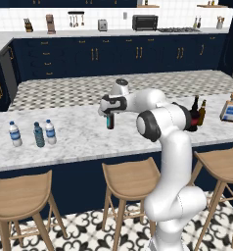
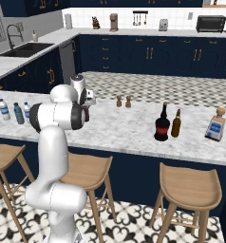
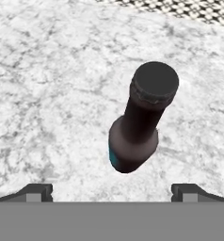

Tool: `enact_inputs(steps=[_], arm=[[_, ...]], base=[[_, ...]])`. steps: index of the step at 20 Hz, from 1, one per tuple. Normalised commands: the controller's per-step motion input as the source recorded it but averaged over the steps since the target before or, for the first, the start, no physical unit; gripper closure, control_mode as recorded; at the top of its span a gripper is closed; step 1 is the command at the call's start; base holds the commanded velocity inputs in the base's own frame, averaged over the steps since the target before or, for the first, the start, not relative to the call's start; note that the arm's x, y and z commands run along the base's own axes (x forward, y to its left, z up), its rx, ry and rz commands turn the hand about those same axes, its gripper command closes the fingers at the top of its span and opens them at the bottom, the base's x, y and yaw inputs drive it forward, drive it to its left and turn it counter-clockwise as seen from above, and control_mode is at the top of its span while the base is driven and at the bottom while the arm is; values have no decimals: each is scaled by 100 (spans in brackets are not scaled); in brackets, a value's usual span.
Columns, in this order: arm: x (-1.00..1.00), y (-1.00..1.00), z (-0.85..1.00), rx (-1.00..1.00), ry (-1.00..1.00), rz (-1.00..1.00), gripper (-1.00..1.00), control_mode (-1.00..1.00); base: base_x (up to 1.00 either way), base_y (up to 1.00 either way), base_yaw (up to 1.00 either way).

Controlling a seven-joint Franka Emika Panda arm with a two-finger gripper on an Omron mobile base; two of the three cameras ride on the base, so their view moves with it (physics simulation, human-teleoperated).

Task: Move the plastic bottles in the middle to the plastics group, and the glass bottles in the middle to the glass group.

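Note:
My gripper [image 1: 110, 116] points straight down, open, just above a slim dark brown long-necked bottle [image 1: 110, 122] in the middle of the marble counter [image 1: 79, 142]. In the hand view the bottle [image 3: 135, 136] with its black cap stands upright ahead of my gripper [image 3: 112, 192], untouched. At the counter's left, two clear water bottles [image 1: 14, 134] [image 1: 50, 131] flank a teal-tinted one [image 1: 38, 135]. To the right, a fat black bottle with a red label [image 2: 162, 124] stands close beside a slim amber bottle [image 2: 176, 123]. A square clear flask [image 2: 215, 124] stands further right.
Two small brown shakers [image 2: 123, 101] stand at the counter's far edge. Wooden stools [image 1: 130, 179] line the near side below the counter. The back wall counter carries a toaster oven [image 1: 145, 22] and small utensils.

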Motion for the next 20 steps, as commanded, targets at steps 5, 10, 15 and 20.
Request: enact_inputs(steps=[5, 10, 15, 20], arm=[[1, 0, 0, 0, 0, -2, -100, -100], [0, 0, 0, 0, 0, -5, -100, -100], [10, 0, -10, 0, 0, -5, -100, -100], [17, 0, -12, 0, 0, -2, -100, -100]], base=[[0, 0, 0], [0, 0, 0], [0, 0, 0], [0, 0, 0]])
